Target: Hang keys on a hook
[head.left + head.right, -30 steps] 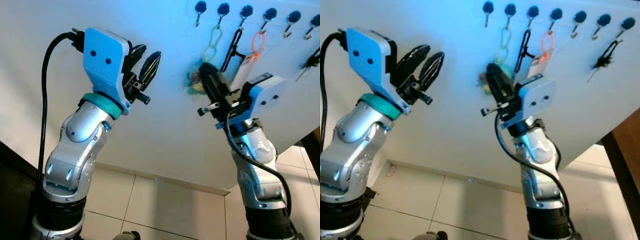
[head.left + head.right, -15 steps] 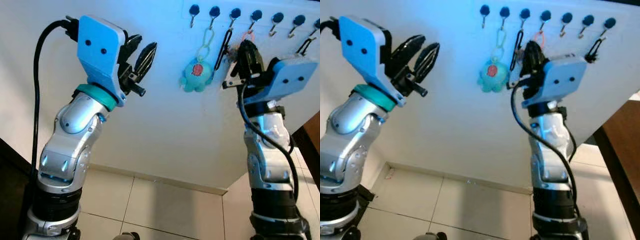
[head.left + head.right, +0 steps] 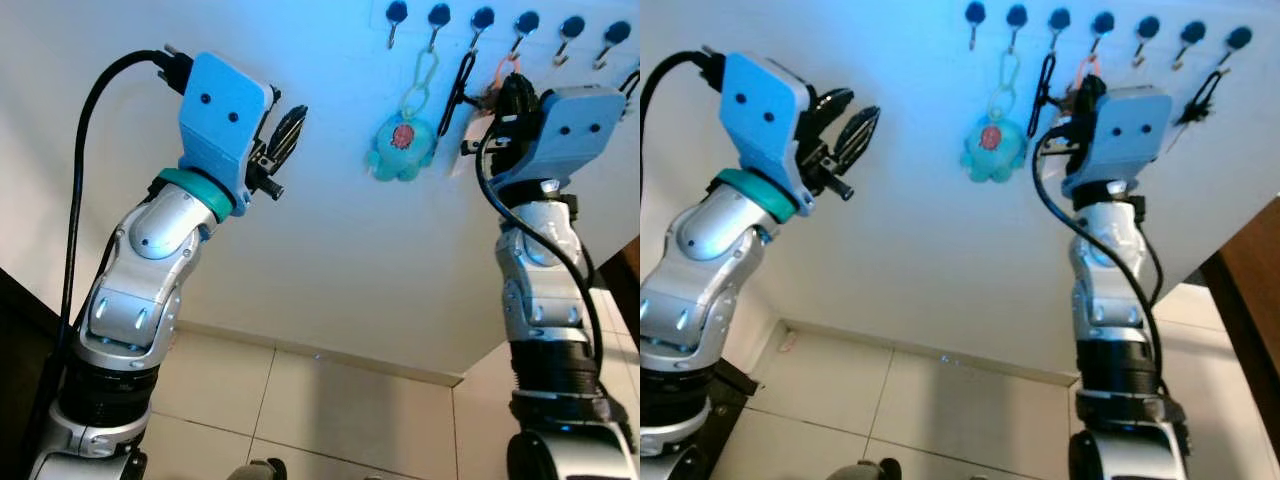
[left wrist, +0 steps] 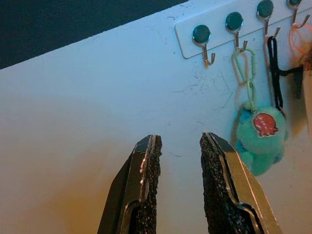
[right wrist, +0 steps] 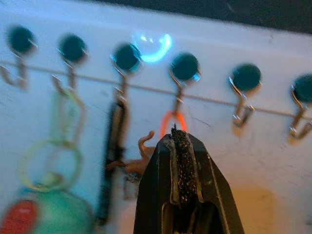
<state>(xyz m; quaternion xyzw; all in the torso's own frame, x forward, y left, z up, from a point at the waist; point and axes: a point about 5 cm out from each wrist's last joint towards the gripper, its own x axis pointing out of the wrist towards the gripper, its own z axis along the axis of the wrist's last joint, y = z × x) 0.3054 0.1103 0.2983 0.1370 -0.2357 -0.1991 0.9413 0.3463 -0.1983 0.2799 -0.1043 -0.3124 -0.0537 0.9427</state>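
A white wall (image 3: 330, 250) carries a strip of hooks with dark round heads (image 4: 234, 29) near its top. The right hand (image 5: 181, 139) is raised to this strip, its two black fingers pressed together with no gap, their tips just below the hook that holds an orange loop (image 5: 174, 122). Whether anything is pinched between them cannot be told; beside the fingertips, a small orange-brown curl (image 5: 145, 144) and blurred bits hang beneath the orange loop, which look like part of the keys but are too soft in focus to name. In the head views the right hand (image 3: 512, 95) sits right against the wall, overlapping the orange loop (image 3: 503, 68) and a pale tag (image 3: 472, 130) under it. On the next hook toward the robot's left hangs a black strap (image 4: 275, 73), and on the hook beyond that a pale green ring chain (image 4: 246, 78) carrying a teal plush octopus (image 3: 402, 148) with a red patch on its front, lying flat against the wall and well apart from both hands. The left hand (image 4: 178, 161) is held up farther to the left, narrowly parted and holding nothing, pointing at bare wall below the leftmost hook (image 4: 204, 41). Below, pale floor tiles (image 3: 340, 410) meet the wall.
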